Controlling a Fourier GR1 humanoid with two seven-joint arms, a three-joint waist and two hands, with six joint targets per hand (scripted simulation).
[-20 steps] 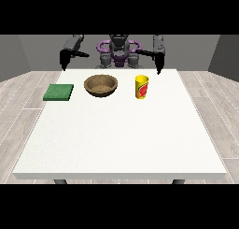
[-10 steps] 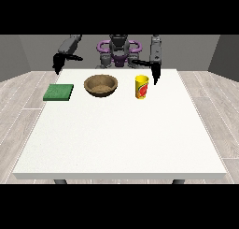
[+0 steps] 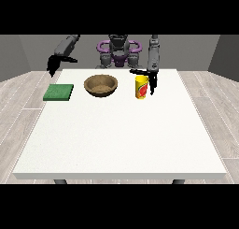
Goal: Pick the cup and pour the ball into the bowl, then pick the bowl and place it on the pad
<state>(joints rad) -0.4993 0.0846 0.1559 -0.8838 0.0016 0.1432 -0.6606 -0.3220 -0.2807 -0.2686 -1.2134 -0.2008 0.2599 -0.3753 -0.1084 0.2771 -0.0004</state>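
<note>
A yellow cup (image 3: 141, 87) with a red mark stands upright on the white table (image 3: 121, 130), right of a brown wooden bowl (image 3: 100, 85). A green square pad (image 3: 59, 92) lies at the far left of the table. The hand at the view's right (image 3: 151, 80) hangs right beside the cup, fingers straight and pointing down, thumb sticking out over the cup's rim. The hand at the view's left (image 3: 53, 64) hovers above the table's back left corner, beyond the pad, fingers relaxed. No ball shows from here.
The robot's torso (image 3: 119, 53) stands behind the table's far edge. Bare white table surface stretches from the objects to the near edge.
The hand at the view's right has dropped lower and come in beside the cup. The hand at the view's left has swung outward to the left and slightly down.
</note>
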